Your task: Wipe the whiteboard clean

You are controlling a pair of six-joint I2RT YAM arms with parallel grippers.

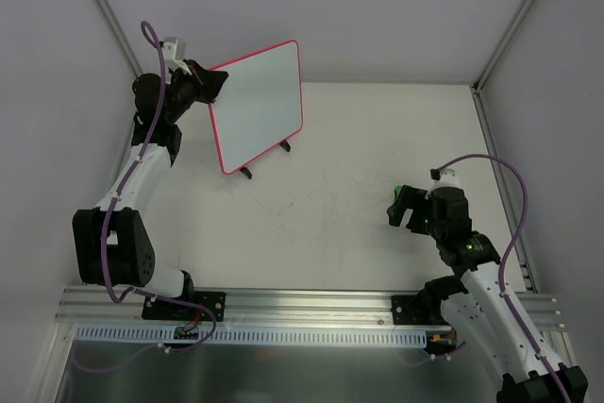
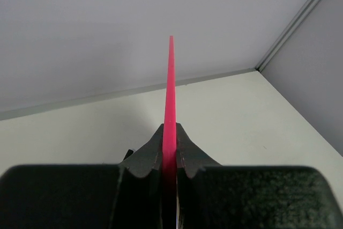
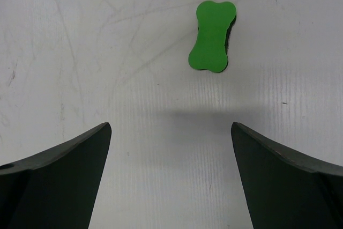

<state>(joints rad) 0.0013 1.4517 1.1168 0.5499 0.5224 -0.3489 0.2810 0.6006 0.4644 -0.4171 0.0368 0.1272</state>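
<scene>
The whiteboard (image 1: 257,106) stands tilted at the table's back left; its face looks blank white, with a pink-red frame and two black feet. My left gripper (image 1: 215,87) is shut on the board's upper left edge. In the left wrist view the pink frame (image 2: 170,89) runs edge-on between the closed fingers of the left gripper (image 2: 169,132). My right gripper (image 1: 401,207) is open and empty, low over the table at the right. The green bone-shaped eraser (image 3: 212,35) lies flat on the table just ahead of the right gripper (image 3: 170,127), apart from it; it also shows in the top view (image 1: 400,192).
White walls with metal corner posts (image 1: 104,2) close in the back and sides. An aluminium rail (image 1: 302,304) with the arm bases runs along the near edge. The table surface (image 1: 321,214) carries faint scuff marks.
</scene>
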